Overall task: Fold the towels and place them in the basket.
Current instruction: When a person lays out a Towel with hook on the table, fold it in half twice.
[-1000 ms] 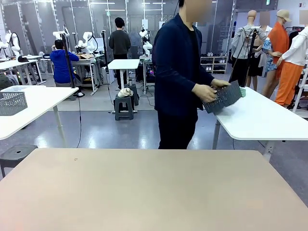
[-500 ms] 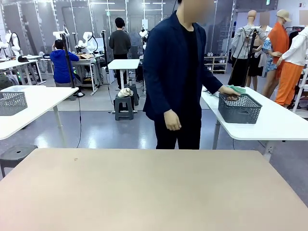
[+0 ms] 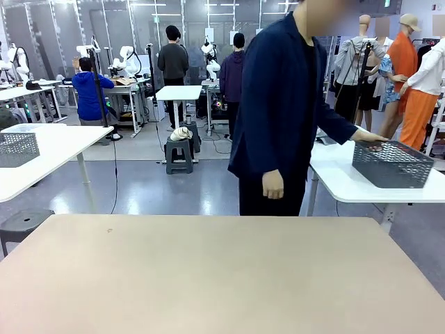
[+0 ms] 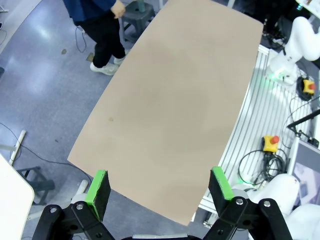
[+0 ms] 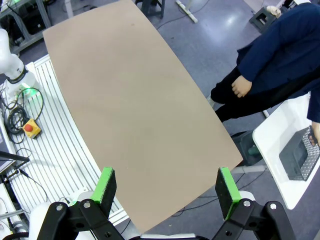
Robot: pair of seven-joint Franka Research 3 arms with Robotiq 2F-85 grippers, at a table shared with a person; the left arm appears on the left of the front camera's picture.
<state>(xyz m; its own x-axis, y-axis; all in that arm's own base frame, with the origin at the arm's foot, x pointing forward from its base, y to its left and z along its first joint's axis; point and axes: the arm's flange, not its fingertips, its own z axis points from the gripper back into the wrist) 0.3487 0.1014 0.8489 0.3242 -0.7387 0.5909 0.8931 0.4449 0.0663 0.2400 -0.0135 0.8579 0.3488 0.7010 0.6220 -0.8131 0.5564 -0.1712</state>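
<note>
Beige wooden tabletop [image 3: 208, 278] before you, beyond it a person's hand [image 3: 369, 137] rested on the dark grey lattice plastic basket [image 3: 389, 172], above the tabletop your left gripper [image 4: 159, 180] and right gripper [image 5: 165, 182] gaped wide.

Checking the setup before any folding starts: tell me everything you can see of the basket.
The basket is dark grey, rectangular and plastic-looking, with lattice-mesh sides under a solid rim. It stands upright on a white side table, beyond the tan work table. The person's hand rests on its rim. Nothing shows above the rim.
</note>
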